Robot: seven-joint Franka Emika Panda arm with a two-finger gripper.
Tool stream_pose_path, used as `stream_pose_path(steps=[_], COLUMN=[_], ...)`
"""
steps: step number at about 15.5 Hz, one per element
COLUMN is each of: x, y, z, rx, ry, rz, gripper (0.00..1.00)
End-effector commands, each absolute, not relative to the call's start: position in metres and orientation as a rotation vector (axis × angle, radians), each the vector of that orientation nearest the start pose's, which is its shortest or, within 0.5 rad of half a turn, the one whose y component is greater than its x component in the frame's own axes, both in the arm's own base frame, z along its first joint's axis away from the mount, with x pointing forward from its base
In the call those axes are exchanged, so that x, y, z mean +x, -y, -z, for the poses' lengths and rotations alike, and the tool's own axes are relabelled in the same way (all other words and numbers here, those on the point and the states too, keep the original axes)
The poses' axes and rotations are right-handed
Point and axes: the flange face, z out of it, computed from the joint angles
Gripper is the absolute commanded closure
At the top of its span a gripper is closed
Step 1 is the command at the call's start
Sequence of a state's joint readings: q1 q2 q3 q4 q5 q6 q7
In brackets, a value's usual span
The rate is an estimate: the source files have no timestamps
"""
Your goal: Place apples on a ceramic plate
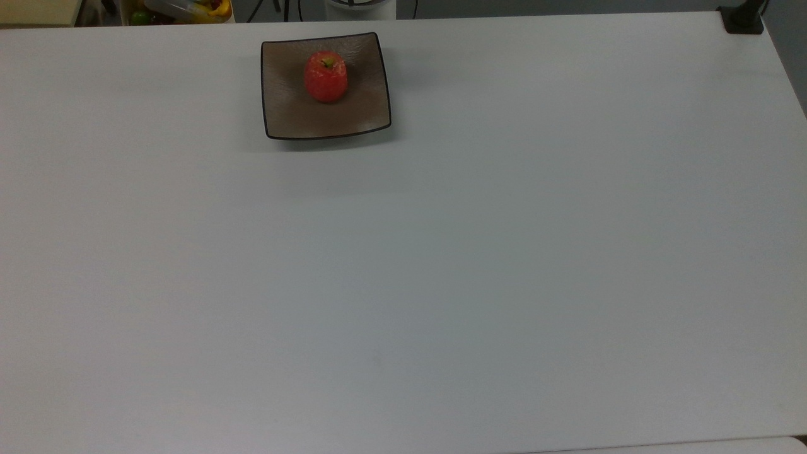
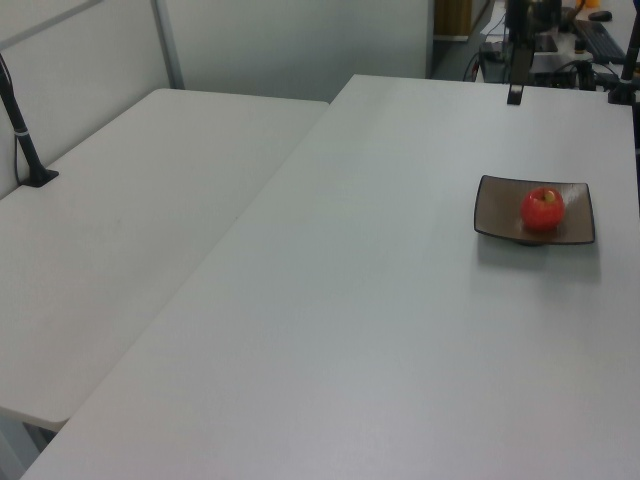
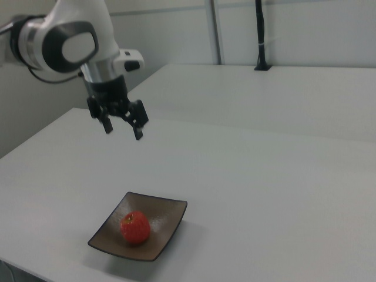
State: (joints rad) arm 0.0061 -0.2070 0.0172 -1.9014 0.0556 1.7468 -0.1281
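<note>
No writing or label can be read on anything here. The bench (image 1: 441, 252) is a broad, plain pale-grey surface; in the left view a second table of the same colour (image 2: 120, 230) adjoins it, with grey partition walls behind and a dark post (image 2: 22, 130) clamped at its far edge. At the top view's upper left, a clutter of yellow and green items (image 1: 183, 9) sits beyond the bench edge.

The apple (image 3: 135, 228) is small, round and red with speckled skin and a yellow-green patch around its short dark stem. It rests upright on the ceramic plate (image 3: 167, 217), a square, glossy taupe-brown dish with a thin dark rim and upturned corners, near the bench's edge.

The end effector (image 3: 122, 127) hangs well above the plate, fingers spread and holding nothing.
</note>
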Motion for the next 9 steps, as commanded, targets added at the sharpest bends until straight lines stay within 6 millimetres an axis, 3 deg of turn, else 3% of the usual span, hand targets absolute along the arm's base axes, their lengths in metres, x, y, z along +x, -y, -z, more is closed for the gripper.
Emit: stream_pose_path(steps=[1,5,9], x=[0.510,0.519,0.541], y=[-0.027,-0.036,-0.055], z=[-0.634,-0.648,-0.634], rx=[-3.038,-3.034,-3.050], ry=[0.060,-0.045,0.038], rz=[0.043,0.076,0.068], gripper=[0.00,0.00,0.00])
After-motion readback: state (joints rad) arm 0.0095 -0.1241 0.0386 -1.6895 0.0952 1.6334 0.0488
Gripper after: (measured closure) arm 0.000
